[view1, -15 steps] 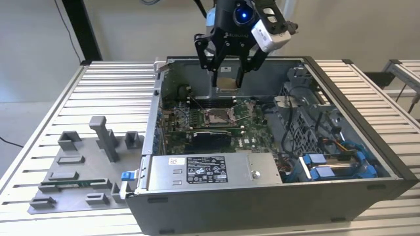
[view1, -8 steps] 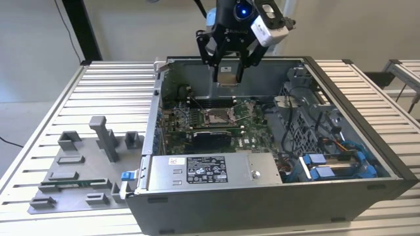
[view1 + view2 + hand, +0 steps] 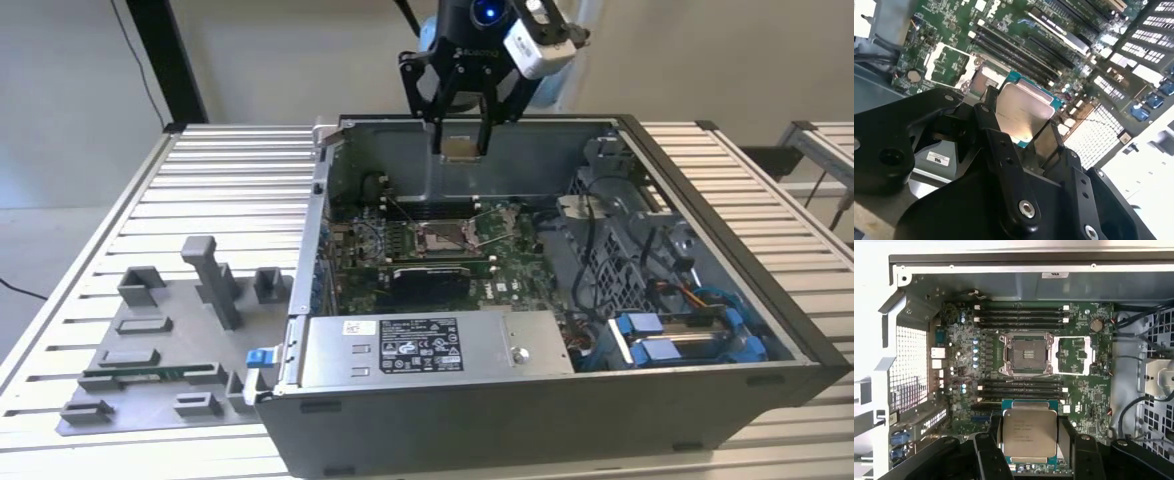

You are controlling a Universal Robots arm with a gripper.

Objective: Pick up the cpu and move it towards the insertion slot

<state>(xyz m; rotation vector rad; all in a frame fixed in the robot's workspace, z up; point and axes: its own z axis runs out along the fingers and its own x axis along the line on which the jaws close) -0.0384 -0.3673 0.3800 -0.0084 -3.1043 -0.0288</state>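
One cpu [image 3: 1029,434] between tool [image 3: 1030,440] fingers

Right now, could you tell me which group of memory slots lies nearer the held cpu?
The group between the insertion slot and the cpu; the other group lies beyond the slot, by the case wall.

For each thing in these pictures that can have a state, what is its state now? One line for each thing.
claw: shut on the cpu, raised above the open computer case.
cpu: held between the claw's fingers, lifted off any surface, metal face toward the first wrist camera.
insertion slot: open and empty, its frame flipped out to one side.
computer case: lying on the table with its side panel off, motherboard exposed.
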